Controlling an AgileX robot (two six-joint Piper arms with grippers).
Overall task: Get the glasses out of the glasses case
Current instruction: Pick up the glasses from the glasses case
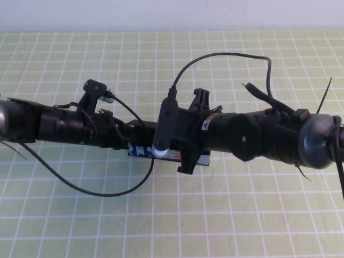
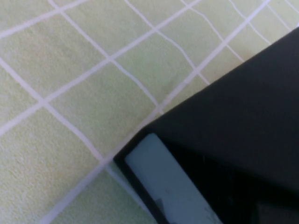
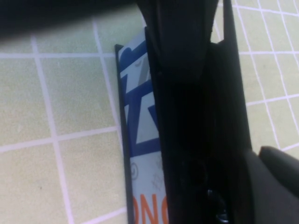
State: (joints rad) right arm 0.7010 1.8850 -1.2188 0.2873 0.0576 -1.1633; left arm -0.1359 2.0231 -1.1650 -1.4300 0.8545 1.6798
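One glasses case [image 1: 141, 151] lies at the middle of the frame on my desk [image 1: 242, 215]; two arms meet over it; my right fingers [image 1: 183, 142] are closed above it, whether touching I cannot tell; my left fingers [image 1: 126, 137] sit at its left end, their state hidden; both forearms lie level.

Two black arms [image 1: 252, 134], looping black cables [image 1: 226, 56], white triangle marking [image 1: 205, 126].
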